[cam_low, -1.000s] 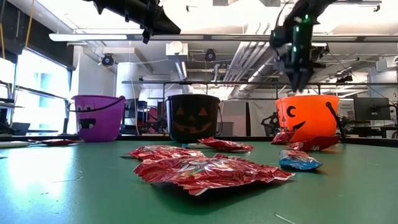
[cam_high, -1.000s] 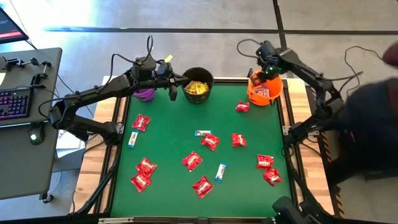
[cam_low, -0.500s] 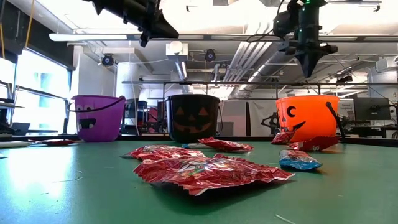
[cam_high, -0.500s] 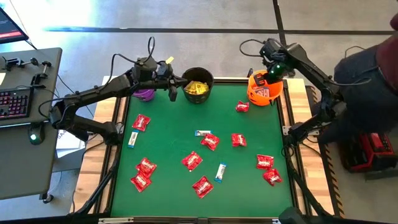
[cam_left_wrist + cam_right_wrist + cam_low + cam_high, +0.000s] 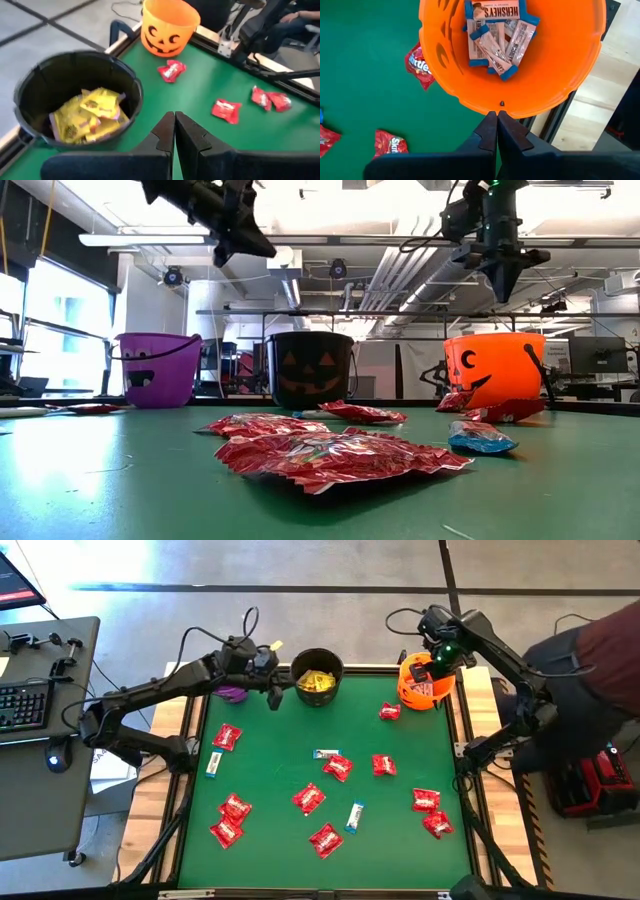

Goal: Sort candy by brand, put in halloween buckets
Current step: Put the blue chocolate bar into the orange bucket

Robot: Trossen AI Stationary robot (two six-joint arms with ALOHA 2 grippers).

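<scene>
My left gripper (image 5: 275, 693) (image 5: 174, 120) is shut and empty, raised just left of the black bucket (image 5: 318, 676) (image 5: 75, 95), which holds yellow packets (image 5: 92, 112). My right gripper (image 5: 438, 662) (image 5: 496, 119) is shut and empty, above the orange bucket's (image 5: 424, 682) (image 5: 512, 55) rim; white-and-blue bars (image 5: 495, 35) lie inside it. The purple bucket (image 5: 233, 692) (image 5: 157, 368) is mostly hidden under my left arm. Red packets (image 5: 308, 799) and white-and-blue bars (image 5: 355, 816) lie scattered on the green mat.
The three buckets stand in a row along the mat's far edge (image 5: 370, 671). One red packet (image 5: 389, 711) lies right beside the orange bucket. A person (image 5: 590, 670) stands close to the table's right side. A keyboard (image 5: 20, 700) sits on a desk to the left.
My right gripper has risen from the orange bucket's mouth and shifted a little toward the table's right. My left gripper has sunk slightly, still beside the black bucket. The person at the right has moved about. The candy on the mat has stayed put.
</scene>
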